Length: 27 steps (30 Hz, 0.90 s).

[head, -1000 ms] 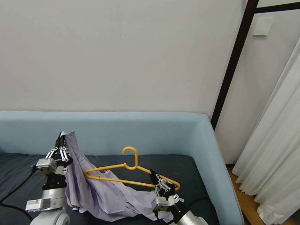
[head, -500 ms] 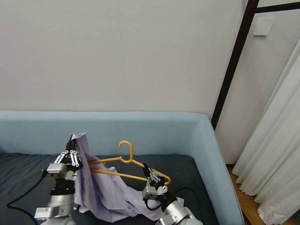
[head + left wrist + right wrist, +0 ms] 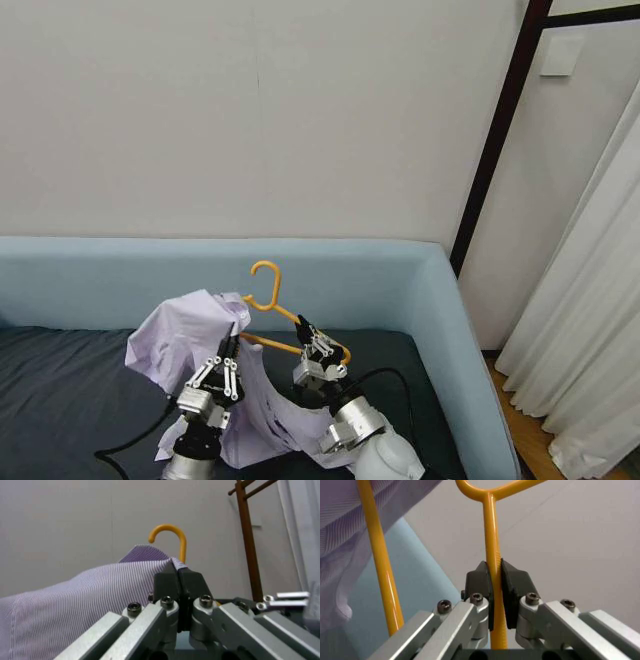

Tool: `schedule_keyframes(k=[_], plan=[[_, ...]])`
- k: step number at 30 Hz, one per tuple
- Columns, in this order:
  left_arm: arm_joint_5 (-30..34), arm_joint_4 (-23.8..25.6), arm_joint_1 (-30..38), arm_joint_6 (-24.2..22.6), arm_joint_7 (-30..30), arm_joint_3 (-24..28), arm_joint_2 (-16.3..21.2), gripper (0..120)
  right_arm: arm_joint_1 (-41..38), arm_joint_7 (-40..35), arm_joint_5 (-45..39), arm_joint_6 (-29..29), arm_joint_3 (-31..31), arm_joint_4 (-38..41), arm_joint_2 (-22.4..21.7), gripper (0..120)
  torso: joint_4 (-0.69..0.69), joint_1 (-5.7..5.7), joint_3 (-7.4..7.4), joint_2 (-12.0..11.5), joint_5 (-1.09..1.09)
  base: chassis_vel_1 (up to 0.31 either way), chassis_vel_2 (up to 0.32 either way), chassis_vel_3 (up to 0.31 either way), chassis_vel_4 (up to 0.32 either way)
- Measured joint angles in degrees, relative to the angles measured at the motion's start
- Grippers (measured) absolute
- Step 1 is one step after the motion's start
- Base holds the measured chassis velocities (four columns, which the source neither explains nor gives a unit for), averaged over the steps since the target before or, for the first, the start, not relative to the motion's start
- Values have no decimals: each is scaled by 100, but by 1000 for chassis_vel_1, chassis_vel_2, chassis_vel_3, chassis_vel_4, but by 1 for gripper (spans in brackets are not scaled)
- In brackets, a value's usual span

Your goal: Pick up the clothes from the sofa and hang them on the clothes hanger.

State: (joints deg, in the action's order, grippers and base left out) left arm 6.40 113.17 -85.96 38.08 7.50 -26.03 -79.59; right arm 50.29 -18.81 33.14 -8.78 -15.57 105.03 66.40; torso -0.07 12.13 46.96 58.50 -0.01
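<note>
A lilac striped shirt [image 3: 190, 335] hangs in the air above the dark sofa seat [image 3: 60, 370], draped over one arm of a yellow hanger [image 3: 268, 292]. My left gripper [image 3: 228, 340] is shut on the shirt's edge close to the hanger's hook [image 3: 170, 540]; the cloth [image 3: 85, 592] spreads away from the closed pads [image 3: 178, 592]. My right gripper [image 3: 318, 345] is shut on the hanger's other end, its bar [image 3: 492, 570] pinched between the pads [image 3: 512, 588]. The shirt's tail [image 3: 270, 425] trails down between both arms.
The sofa's light blue back [image 3: 330, 275] and right armrest [image 3: 465, 380] enclose the seat. A white wall rises behind. A dark wooden stand post [image 3: 495, 140] and a white curtain [image 3: 590, 330] are to the right; the post [image 3: 247, 540] is also in the left wrist view.
Both arms moved inward, the left one down and the right one up. The left gripper carried the shirt rightward over the hanger's arm, so the cloth now bunches near the hook. The hanger tilted steeper and rose.
</note>
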Motion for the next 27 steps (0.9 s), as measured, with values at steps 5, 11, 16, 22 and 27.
schedule_keyframes(k=[5,11,16,22,27], plan=[[-33,-159,-126,181,275,66,-2,0,-16,-6,-242,-87,228,135,-109,4,0,0,0,0,0,0,0,0,0],[-22,-406,-126,341,550,150,9,0,97,-69,-460,-107,484,325,-146,4,0,0,0,0,0,0,0,0,0],[-31,-542,-173,532,945,264,-66,0,173,-151,-578,-128,639,429,-137,4,0,0,0,0,0,0,0,0,0],[-213,-769,-104,769,1062,183,-112,0,244,-206,-762,-107,882,567,-152,4,0,0,0,0,0,0,0,0,0],[-171,-910,-78,894,495,216,-100,0,378,-196,-921,-14,1128,764,-239,4,0,0,0,0,0,0,0,0,0]])
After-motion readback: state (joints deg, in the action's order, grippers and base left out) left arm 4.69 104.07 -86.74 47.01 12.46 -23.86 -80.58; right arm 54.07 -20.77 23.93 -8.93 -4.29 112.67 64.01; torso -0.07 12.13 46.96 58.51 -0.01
